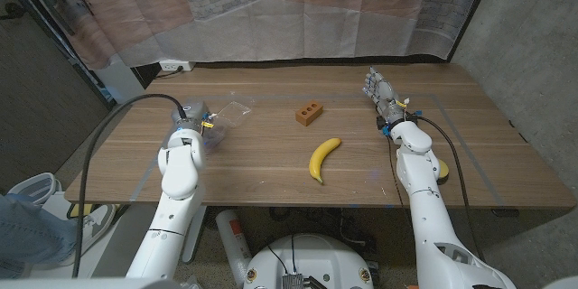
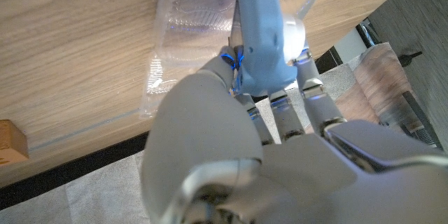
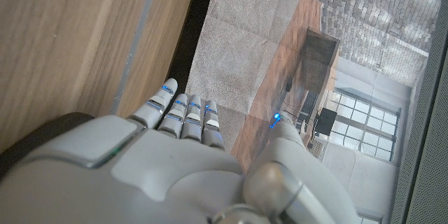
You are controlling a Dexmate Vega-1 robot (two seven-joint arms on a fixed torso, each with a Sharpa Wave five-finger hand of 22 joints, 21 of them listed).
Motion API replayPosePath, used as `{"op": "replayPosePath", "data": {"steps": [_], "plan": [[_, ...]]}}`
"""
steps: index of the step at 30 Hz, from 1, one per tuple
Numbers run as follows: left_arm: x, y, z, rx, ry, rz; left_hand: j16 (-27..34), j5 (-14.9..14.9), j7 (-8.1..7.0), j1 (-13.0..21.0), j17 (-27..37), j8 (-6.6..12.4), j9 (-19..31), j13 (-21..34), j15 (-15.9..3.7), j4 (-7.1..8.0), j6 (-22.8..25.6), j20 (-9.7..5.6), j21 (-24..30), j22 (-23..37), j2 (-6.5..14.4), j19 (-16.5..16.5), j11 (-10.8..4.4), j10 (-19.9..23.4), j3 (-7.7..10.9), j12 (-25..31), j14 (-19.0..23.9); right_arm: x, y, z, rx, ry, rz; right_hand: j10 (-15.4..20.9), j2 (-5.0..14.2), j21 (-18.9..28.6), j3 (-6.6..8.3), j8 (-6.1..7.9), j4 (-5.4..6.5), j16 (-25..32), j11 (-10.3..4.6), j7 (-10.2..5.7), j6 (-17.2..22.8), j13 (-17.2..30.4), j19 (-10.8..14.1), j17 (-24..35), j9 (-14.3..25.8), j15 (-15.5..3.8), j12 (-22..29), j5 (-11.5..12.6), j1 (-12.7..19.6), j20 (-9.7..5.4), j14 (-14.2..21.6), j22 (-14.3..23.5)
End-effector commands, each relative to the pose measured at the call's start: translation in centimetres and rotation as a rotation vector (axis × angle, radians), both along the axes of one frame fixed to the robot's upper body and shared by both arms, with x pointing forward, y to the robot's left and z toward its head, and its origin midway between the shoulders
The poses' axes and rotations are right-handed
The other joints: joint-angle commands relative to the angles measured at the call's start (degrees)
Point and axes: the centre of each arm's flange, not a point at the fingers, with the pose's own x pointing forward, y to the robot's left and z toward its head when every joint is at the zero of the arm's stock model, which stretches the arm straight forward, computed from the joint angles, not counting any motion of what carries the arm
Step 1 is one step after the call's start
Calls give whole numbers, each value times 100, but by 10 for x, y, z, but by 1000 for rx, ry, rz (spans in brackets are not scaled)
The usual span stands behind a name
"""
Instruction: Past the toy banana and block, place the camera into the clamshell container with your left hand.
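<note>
My left hand (image 1: pixel 190 120) is at the table's left side and grips a light blue toy camera (image 2: pixel 260 31) with a white part. The hand (image 2: pixel 231 147) holds it just over the clear clamshell container (image 1: pixel 233 112), whose ribbed plastic (image 2: pixel 183 21) lies open on the wood. A brown block (image 1: pixel 310 114) sits mid-table, to the right of the container, and its corner (image 2: pixel 10 140) shows in the left wrist view. Nearer the front lies the yellow toy banana (image 1: pixel 323 158). My right hand (image 1: pixel 379 90) stands at the far right with straight, spread fingers and holds nothing (image 3: pixel 182 154).
A small yellow thing (image 1: pixel 443 171) lies beside my right forearm near the table's right front. The wooden table (image 1: pixel 271 176) ends at a printed curtain at the back. A grey wall stands to the right.
</note>
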Motion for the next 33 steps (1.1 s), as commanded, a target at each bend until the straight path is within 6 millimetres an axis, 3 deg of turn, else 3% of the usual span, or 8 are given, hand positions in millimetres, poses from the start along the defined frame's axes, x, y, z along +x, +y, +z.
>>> {"op": "replayPosePath", "data": {"steps": [1, 25, 33], "plan": [[-5, 1, -6, -9, -4, 21, 10, 37, 22, 51, 649, 49, -7, 18, -1048, 7, 60, -109, 42, 7, 97, 84, 24, 49, 25, -14, 504, 2, -1, -2, -6, 8, 4, 39, 46, -5, -10, -1, 11, 18, -3, -3, 40, 29, 40, 29, 6, 6, 25, -15, -4, 12, 54, 33], [13, 2, -6, -10, 3, 10, 4, 42, 17, 72, 713, 74, -11, 77, -1053, -15, 125, -126, 154, -12, 121, 22, -2, 128, 48, -56, 522, 5, -7, -1, -2, 18, -12, 49, 45, -33, -18, -2, 11, 16, 0, -10, 44, 29, 69, 30, 7, -3, 24, -18, -6, 25, 77, 34], [16, 2, -8, -21, 11, 7, -59, 37, -25, 16, 711, 80, -11, 111, -1044, 1, 140, -47, 146, -43, 79, -126, -31, 145, 40, -89, 450, 5, -8, -1, -1, 18, -15, 59, 44, -43, -21, -2, 11, 16, 2, -8, 48, 29, 77, 30, 7, 0, 26, -19, -6, 26, 88, 35]]}}
